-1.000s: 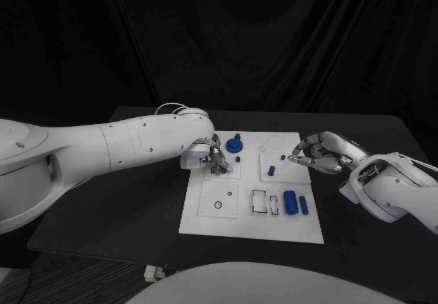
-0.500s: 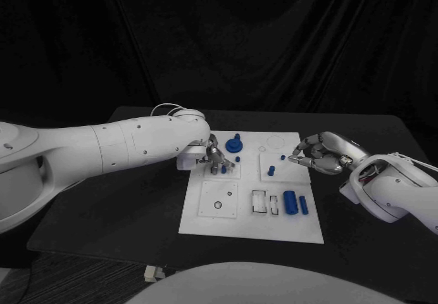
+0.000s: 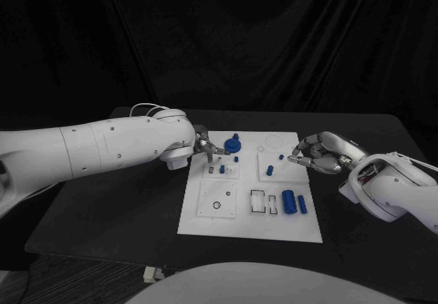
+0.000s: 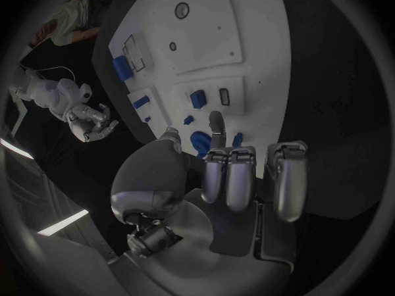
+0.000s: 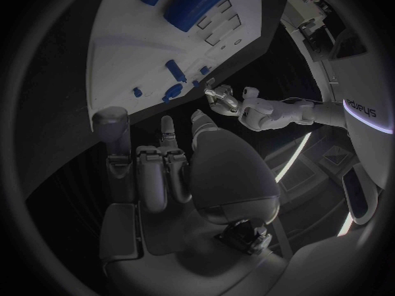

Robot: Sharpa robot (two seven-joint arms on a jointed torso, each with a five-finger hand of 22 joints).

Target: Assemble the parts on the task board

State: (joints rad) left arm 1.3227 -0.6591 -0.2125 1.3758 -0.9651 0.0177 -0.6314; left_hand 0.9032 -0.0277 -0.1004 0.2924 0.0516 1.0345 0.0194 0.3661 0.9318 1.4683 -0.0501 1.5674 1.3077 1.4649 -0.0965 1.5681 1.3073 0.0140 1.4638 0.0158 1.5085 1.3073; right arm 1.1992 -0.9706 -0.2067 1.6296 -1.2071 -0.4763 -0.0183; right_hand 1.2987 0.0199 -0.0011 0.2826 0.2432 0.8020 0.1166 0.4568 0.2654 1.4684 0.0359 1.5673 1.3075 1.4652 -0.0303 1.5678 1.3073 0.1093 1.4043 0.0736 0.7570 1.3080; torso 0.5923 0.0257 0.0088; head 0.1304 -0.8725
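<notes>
The white task board (image 3: 208, 218) lies mid-table. On it stand a blue round knob (image 3: 233, 145), a small peg (image 3: 237, 159), a small blue part (image 3: 222, 169) beside a slot, and another peg (image 3: 271, 169). A thick blue cylinder (image 3: 289, 201) and a slim one (image 3: 303, 204) lie near the right edge. My left hand (image 3: 206, 150) hovers at the board's far left corner, fingers extended and empty (image 4: 239, 177), the knob (image 4: 200, 140) just past its fingertips. My right hand (image 3: 315, 154) hangs at the board's right edge, fingers loosely bent, nothing in them (image 5: 164, 171).
The board (image 4: 247, 20) carries empty outlined recesses (image 3: 266, 202) and a small ring (image 3: 217, 204) near its front. Black table (image 3: 119, 209) surrounds the board on all sides. My white left forearm (image 3: 109, 149) reaches over the table's left part.
My left hand has risen a little and shifted slightly near the board's far left corner. The small blue part stays by the slot. The right hand has hardly moved.
</notes>
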